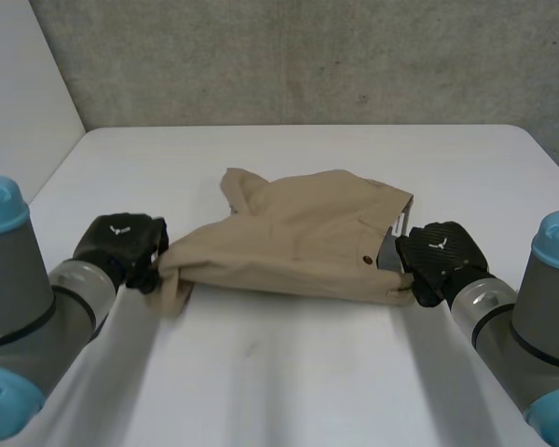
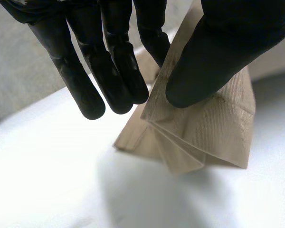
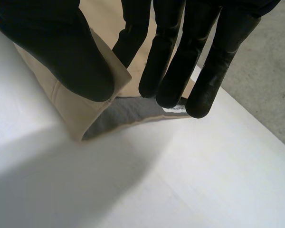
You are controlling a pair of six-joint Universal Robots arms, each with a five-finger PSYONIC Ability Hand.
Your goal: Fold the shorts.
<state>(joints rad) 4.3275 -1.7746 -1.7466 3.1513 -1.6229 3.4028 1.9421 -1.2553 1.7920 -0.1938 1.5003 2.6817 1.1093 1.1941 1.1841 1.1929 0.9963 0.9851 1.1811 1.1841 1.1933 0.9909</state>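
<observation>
- Left hand (image 1: 121, 244): thumb and fingers (image 2: 152, 33) clamped on the shorts' (image 1: 298, 242) leg end; cloth hides one fingertip.
- Right hand (image 1: 438, 256): fingers (image 3: 135, 28) pinch the waistband corner above the surface (image 1: 289, 372).

Head camera looks down the white table (image 1: 279, 372) from behind the arms; wrist cameras sit tight along left hand (image 2: 116, 61) and right hand (image 3: 164, 57), sharing the shorts (image 1: 298, 242), probably opposite ends.

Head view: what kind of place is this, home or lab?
Likely a lab or test bench: a white table, a plain grey wall behind it, and tan shorts pinched by the robot's left hand and right hand.
</observation>
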